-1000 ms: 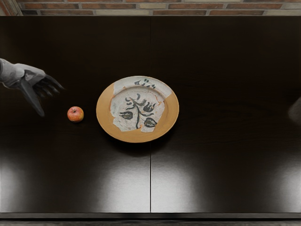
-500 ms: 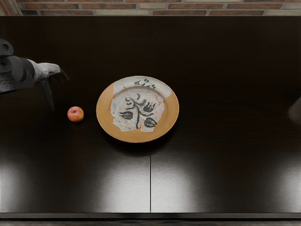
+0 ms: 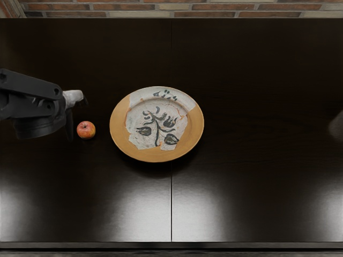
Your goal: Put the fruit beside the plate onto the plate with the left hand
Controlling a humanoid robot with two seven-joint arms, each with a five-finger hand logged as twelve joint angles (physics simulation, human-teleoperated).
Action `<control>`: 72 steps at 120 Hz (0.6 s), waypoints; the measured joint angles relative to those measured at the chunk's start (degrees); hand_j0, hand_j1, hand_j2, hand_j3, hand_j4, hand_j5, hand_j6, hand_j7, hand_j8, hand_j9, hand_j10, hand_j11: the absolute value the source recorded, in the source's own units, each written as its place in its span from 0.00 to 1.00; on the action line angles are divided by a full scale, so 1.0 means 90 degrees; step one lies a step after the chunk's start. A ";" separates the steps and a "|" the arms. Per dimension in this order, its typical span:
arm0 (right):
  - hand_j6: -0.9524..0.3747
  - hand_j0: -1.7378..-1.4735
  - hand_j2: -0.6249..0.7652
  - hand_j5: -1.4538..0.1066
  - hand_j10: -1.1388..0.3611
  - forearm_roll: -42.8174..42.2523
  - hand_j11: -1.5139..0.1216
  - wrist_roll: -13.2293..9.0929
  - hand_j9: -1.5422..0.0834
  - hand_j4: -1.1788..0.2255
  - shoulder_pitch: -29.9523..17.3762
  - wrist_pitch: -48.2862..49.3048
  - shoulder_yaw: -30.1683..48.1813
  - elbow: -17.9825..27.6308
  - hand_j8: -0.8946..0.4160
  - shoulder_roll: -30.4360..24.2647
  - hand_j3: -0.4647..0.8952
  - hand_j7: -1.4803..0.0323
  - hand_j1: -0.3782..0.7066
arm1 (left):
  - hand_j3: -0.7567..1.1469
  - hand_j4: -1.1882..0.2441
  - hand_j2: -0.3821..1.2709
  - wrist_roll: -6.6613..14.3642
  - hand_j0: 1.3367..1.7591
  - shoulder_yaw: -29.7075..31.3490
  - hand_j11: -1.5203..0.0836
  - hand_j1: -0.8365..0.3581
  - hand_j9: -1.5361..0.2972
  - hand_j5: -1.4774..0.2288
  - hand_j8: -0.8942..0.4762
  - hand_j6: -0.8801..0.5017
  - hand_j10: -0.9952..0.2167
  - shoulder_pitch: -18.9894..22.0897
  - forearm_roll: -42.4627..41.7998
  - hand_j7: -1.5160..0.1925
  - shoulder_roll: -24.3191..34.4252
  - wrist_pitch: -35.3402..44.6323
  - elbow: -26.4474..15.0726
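You are looking down at a slant on a wide, dark, glossy bench (image 3: 257, 187) that fills nearly the whole view, with a thin strip of brick wall (image 3: 171, 7) along the top edge. Near the middle of the bench lies a round plate (image 3: 194, 124) with an orange rim and a white centre painted with a dark flower stem.

The left arm (image 3: 32, 104), bulky and black, comes in from the left edge at about the plate's height. Its left robot hand (image 3: 71, 103) sits at the arm's tip, just up and left of the fruit and apart from it. It is pale against the dark bench, with a dark finger reaching down beside the fruit.

The fruit, a small red-orange apple (image 3: 86, 129), rests on the bench just left of the plate, not touching the rim.

At the right edge a faint pale blur (image 3: 337, 126) is all that shows of the right side, too indistinct to read.
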 joint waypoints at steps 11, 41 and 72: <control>0.69 0.30 0.44 0.90 0.74 0.0001 0.90 -0.0002 0.92 0.82 0.0000 0.0000 0.0000 -0.0002 0.66 0.0000 0.34 0.95 0.06 | 0.40 0.66 0.26 0.0015 0.76 0.0005 0.75 0.74 0.66 0.68 0.47 0.46 0.62 0.0093 -0.0001 0.70 -0.0190 0.0250 0.0054; 0.69 0.30 0.44 0.90 0.74 0.0001 0.90 -0.0001 0.92 0.82 0.0000 0.0000 0.0000 -0.0001 0.66 0.0000 0.34 0.95 0.06 | 0.40 0.66 0.26 0.0017 0.76 0.0009 0.75 0.74 0.66 0.68 0.47 0.46 0.62 0.0353 0.0058 0.70 -0.0540 0.0736 0.0307; 0.69 0.30 0.44 0.90 0.74 0.0000 0.90 0.0001 0.92 0.82 0.0000 0.0000 0.0000 -0.0001 0.66 0.0000 0.34 0.95 0.06 | 0.40 0.65 0.26 0.0016 0.76 0.0041 0.74 0.74 0.66 0.67 0.46 0.45 0.61 0.0577 0.0002 0.69 -0.0841 0.1147 0.0461</control>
